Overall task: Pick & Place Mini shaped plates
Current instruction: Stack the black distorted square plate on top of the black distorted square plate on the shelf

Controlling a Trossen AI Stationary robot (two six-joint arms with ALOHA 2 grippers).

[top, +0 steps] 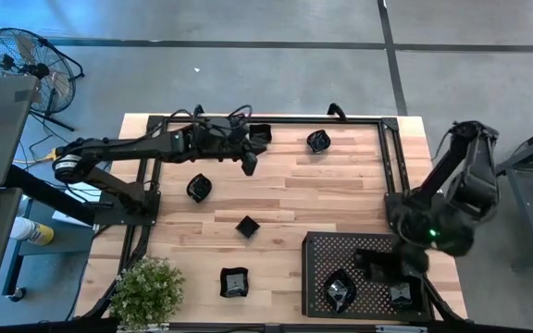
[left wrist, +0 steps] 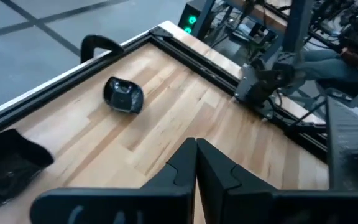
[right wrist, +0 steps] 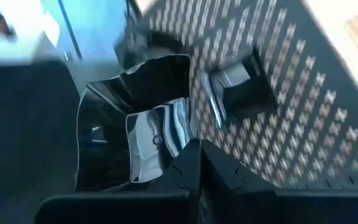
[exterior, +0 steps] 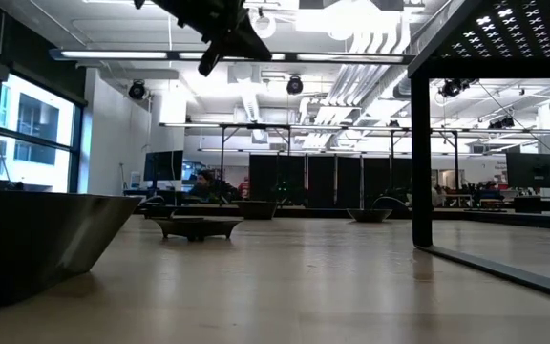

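Observation:
The mini shaped plates are small glossy black dishes. In the high view several rest on the wood: one by the far rail (top: 260, 134), a roundish one (top: 318, 141), one at the left (top: 199, 188), a small square one (top: 247, 226) and one near the front (top: 235, 282). Another plate (top: 340, 291) sits in the black perforated tray (top: 322, 254). My left gripper (top: 248, 163) is shut and empty, raised above the far left table (exterior: 222, 33). My right gripper (right wrist: 197, 149) is shut at a wavy plate (right wrist: 135, 137) over the tray's right half. My right gripper has its shut fingers at the rim of the wavy plate (right wrist: 188, 134), on the plate's side toward the tray's middle. The fingers come from above, slanting down. The rim runs into the line between the fingertips. Whether the plate rests on the tray or hangs clear, I cannot tell.
A black rail frame (top: 391, 157) borders the far and side edges of the table. A potted plant (top: 146, 291) stands at the near left corner. A dark square plate (right wrist: 241, 87) lies on the tray beside the wavy plate. Bare wood lies at the table's middle (top: 331, 194).

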